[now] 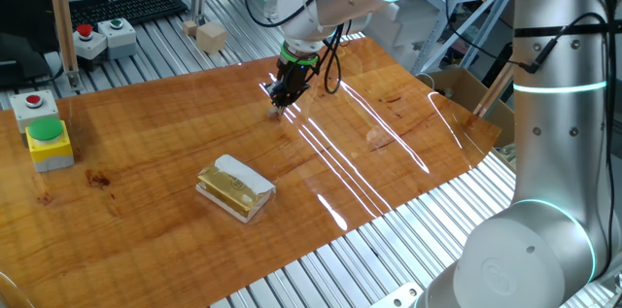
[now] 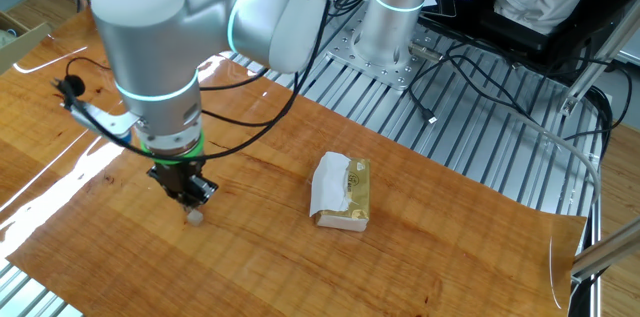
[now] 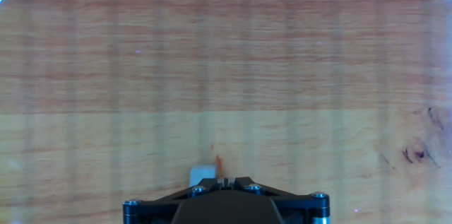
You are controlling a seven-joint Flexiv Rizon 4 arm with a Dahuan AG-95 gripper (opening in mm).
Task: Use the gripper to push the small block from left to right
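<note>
The small block [image 2: 196,217] is a tiny pale cube on the wooden table. It lies right at the tips of my black gripper [image 2: 190,200], touching or nearly touching them. In the hand view the block [image 3: 202,175] shows just above the fingertips, slightly left of centre. In one fixed view the gripper [image 1: 282,102] stands low over the table's far middle, and the block [image 1: 279,112] is a pale speck at its tips. The two fingers are pressed together with nothing between them. The green ring [image 1: 298,53] glows above.
A yellow-and-white wrapped slab [image 1: 235,188] lies on the table nearer the front; it also shows in the other fixed view [image 2: 342,193]. Button boxes [image 1: 44,131] stand at the left edge. A bigger wooden cube [image 1: 211,36] sits beyond the table.
</note>
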